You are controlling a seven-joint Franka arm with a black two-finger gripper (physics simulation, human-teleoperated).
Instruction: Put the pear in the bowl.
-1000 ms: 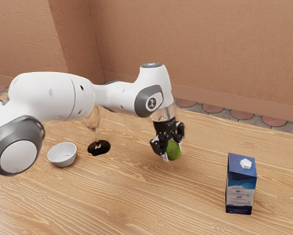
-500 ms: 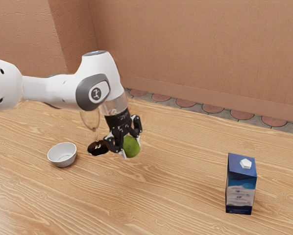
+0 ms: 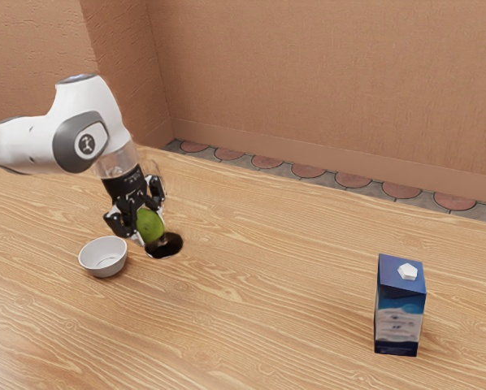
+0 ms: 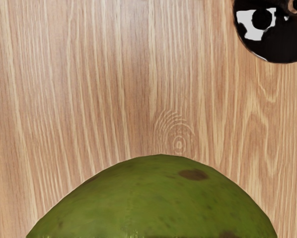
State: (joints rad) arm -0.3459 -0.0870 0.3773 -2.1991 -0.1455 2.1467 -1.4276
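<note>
Wrist view: green, brown-spotted pear (image 4: pixel 151 203)

No word, brand or number is legible. Seen on the exterior view's dial, the carton (image 3: pixel 399 292) at four o'clock carries dark print on its pale label band (image 3: pixel 398 324), too small to read. Toward ten o'clock, the white arm (image 3: pixel 23 144) bears a round emblem (image 3: pixel 86 145) without readable lettering. At nine o'clock, small pale marks on the black gripper (image 3: pixel 149 227) are equally unreadable.

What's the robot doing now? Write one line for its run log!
gripper: shut on pear | pear: held above table | bowl: upright, empty | task: pear not yet in bowl
</note>
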